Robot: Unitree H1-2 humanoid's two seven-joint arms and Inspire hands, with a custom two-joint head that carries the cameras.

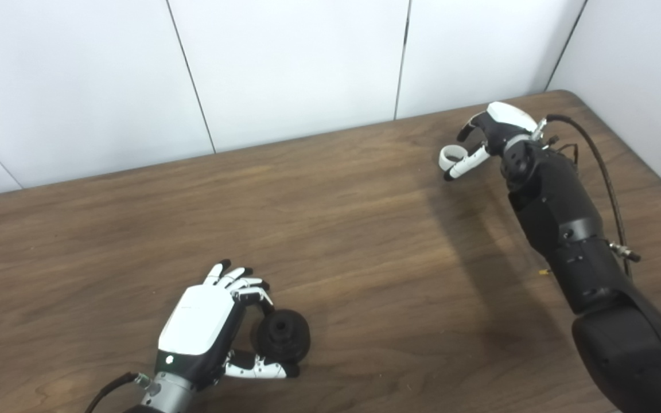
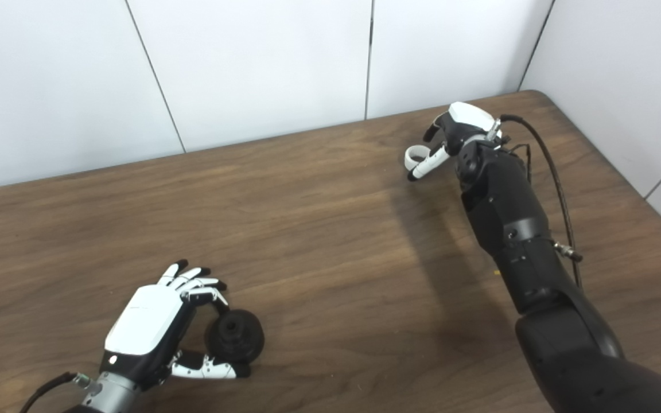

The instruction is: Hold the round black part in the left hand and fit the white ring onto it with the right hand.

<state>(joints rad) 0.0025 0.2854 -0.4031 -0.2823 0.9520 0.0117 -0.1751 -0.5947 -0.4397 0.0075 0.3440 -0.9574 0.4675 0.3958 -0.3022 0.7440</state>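
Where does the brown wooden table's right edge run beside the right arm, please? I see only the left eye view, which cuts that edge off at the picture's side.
Observer: In the right eye view the wooden table's right edge carries on nearer the robot, with bare wood between it and the black right forearm.
Operator: Thank you. Does the thin black cable cross that edge?
Observer: No. In that view the cable loops from behind the right hand to a plug on the forearm, and wood shows between the loop and the edge all along.
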